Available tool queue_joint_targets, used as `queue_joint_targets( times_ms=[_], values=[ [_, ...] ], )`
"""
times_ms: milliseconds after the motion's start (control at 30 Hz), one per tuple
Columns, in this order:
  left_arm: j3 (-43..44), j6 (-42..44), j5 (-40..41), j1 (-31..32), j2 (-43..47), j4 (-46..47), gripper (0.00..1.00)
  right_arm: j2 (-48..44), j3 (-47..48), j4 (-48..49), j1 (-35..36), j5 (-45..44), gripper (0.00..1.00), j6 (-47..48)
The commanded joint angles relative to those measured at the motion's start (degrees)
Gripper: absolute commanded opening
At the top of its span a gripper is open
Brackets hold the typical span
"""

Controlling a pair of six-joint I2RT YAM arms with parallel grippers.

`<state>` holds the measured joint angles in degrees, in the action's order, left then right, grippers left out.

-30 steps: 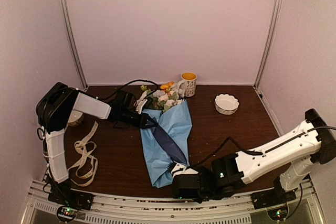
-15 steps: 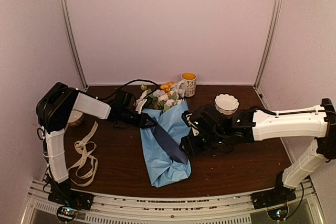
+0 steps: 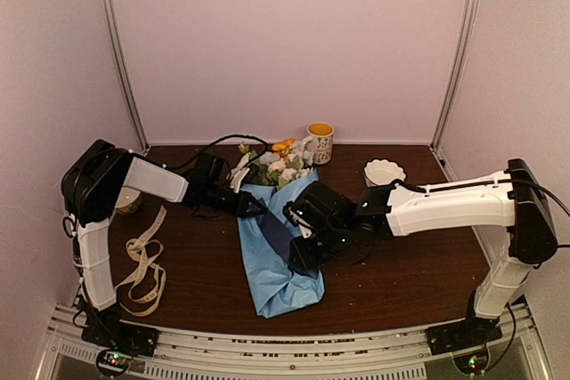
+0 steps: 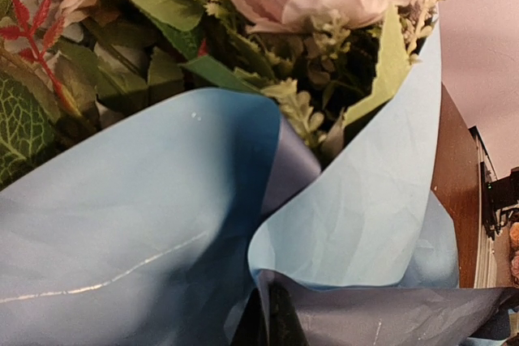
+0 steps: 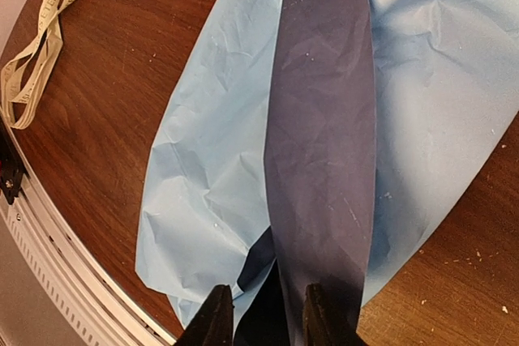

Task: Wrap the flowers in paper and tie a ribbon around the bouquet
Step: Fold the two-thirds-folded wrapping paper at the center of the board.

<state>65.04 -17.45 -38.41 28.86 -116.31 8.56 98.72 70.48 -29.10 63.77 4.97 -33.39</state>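
Left gripper (image 3: 254, 205) is clamped on the paper (image 3: 267, 275); right gripper's (image 5: 266, 293) 2 fingers (image 5: 212, 322) sit apart around its dark fold.

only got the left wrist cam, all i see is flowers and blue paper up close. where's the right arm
Observer: The right gripper hangs over the paper, jaws apart astride its navy fold.
Operator: is the ribbon on yet
Observer: No, the ribbon lies loose on the table, left of the paper.
Operator: and my left jaws
Observer: The left gripper is shut on the paper's top edge, just below the flowers.
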Motion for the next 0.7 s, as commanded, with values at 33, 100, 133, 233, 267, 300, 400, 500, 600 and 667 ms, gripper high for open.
queue_joint_targets(
  times_ms=[33, 100, 133, 233, 267, 300, 400, 500, 600, 667],
  values=[
    [-0.17, 1.19, 0.88, -0.65, -1.03, 1.8, 0.0, -3.87, 1.32, -2.8, -0.28, -3.59, 0.35, -0.32],
    [-0.19, 1.19, 0.77, -0.64, -1.04, 1.8, 0.0, -4.87, 1.72, -3.63, -1.05, -5.47, 0.41, -0.25],
    [-0.29, 1.17, 0.79, -0.63, -0.98, 1.78, 0.0, -4.74, 1.56, -3.94, -1.57, -6.06, 0.45, -0.34],
    [-0.33, 1.19, 0.8, -0.65, -0.91, 1.68, 0.0, -2.45, 1.34, -4.97, -2.6, -4.66, 0.54, -0.58],
    [-0.28, 1.21, 0.81, -0.61, -0.88, 1.67, 0.0, -1.42, 1.59, -5.22, -2.61, -3.75, 0.55, -0.36],
    [-0.23, 1.27, 0.8, -0.62, -0.91, 1.67, 0.0, -0.48, 1.79, -5.27, -2.59, -2.89, 0.56, -0.33],
    [-0.25, 1.26, 0.88, -0.65, -0.87, 1.6, 0.0, 1.31, 1.94, -4.32, -2.58, -0.16, 0.54, -0.35],
    [-0.32, 1.34, 0.88, -0.64, -0.87, 1.54, 0.0, 1.65, 1.91, -2.96, -2.5, 2.0, 0.3, -0.51],
    [-0.26, 1.18, 0.88, -0.64, -0.88, 1.42, 0.0, 0.66, 1.46, -2.41, -2.21, 1.26, 0.12, -1.05],
    [-0.05, 0.52, -0.11, -0.63, -0.69, 1.88, 0.0, -0.2, 1.16, -2.95, -2.14, -0.75, 0.03, -1.72]
  ],
)
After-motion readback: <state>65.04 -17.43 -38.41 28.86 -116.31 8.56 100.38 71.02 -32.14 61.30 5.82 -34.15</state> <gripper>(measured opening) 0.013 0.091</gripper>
